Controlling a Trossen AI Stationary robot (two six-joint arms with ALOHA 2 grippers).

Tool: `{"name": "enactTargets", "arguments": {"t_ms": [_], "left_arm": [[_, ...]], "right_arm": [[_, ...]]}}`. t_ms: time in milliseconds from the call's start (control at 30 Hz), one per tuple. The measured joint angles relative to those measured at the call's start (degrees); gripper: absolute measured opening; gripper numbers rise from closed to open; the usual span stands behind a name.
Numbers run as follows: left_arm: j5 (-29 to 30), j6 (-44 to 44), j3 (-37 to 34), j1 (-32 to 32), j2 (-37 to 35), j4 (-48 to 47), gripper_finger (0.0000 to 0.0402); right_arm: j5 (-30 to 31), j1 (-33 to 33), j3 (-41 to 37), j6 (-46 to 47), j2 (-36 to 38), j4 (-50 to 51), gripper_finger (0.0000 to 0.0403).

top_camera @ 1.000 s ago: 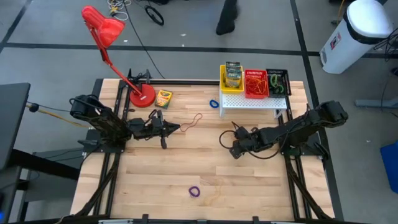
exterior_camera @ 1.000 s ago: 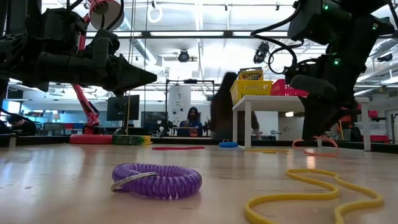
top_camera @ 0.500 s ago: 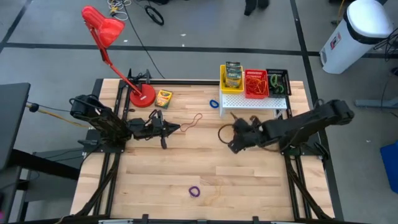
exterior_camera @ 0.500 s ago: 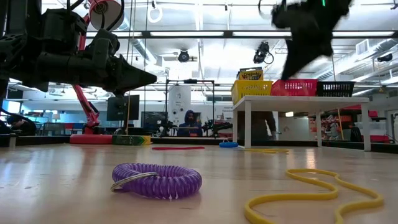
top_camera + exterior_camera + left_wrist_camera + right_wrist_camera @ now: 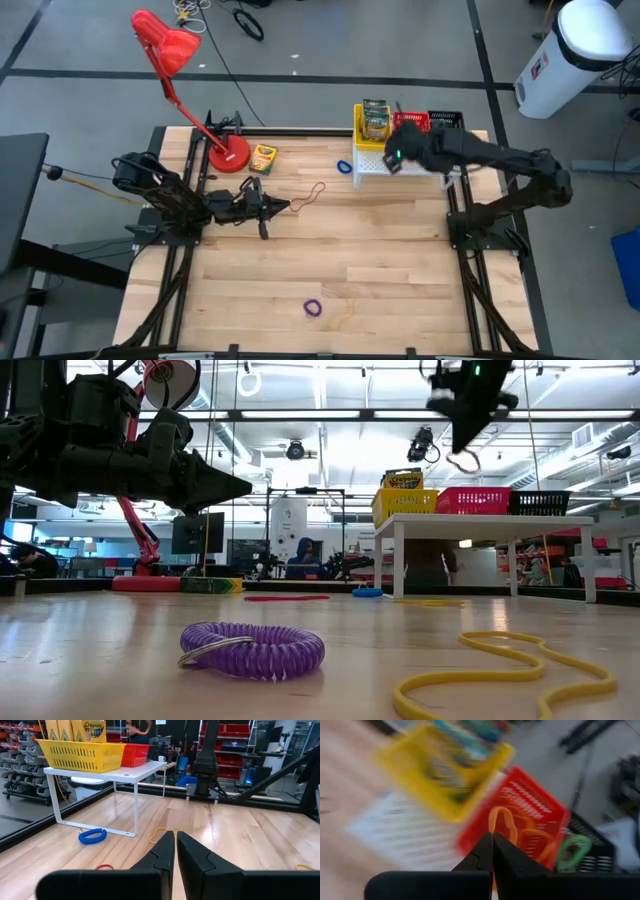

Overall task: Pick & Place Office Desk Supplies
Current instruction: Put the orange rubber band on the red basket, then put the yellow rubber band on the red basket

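Jaws of the right gripper (image 5: 462, 457) pinched on an orange rubber band (image 5: 463, 461) above the red basket (image 5: 411, 122); left gripper (image 5: 285, 206) closed, empty; crayon boxes (image 5: 374, 119) fill the yellow basket (image 5: 358, 128).

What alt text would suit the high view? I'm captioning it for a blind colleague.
Seen from above, the right gripper is shut over a white shelf holding yellow, red and black baskets. The left gripper waits shut at mid-table, near a red desk lamp.
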State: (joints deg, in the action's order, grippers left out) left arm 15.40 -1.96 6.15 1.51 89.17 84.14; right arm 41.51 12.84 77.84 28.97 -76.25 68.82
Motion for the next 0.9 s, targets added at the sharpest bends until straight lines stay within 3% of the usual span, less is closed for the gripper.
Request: {"name": "enactTargets", "arguments": {"t_ms": [167, 367, 900], "left_arm": [[0.02, 0.0, 0.0, -0.02, 0.0, 0.02, 0.0028], [-0.01, 0.0, 0.0, 0.0, 0.0, 0.02, 0.0028], [-0.01, 0.0, 0.0, 0.01, 0.0, 0.04, 0.0028]], "right_arm": [[-0.68, 11.38, -2.7, -5.92, -0.07, -2.8, 0.0001], [-9.91, 18.28, -7.24, -11.9, -0.15, -11.49, 0.0021], [-6.24, 18.96, -6.82, -12.54, -0.12, -12.67, 0.0185]]}}
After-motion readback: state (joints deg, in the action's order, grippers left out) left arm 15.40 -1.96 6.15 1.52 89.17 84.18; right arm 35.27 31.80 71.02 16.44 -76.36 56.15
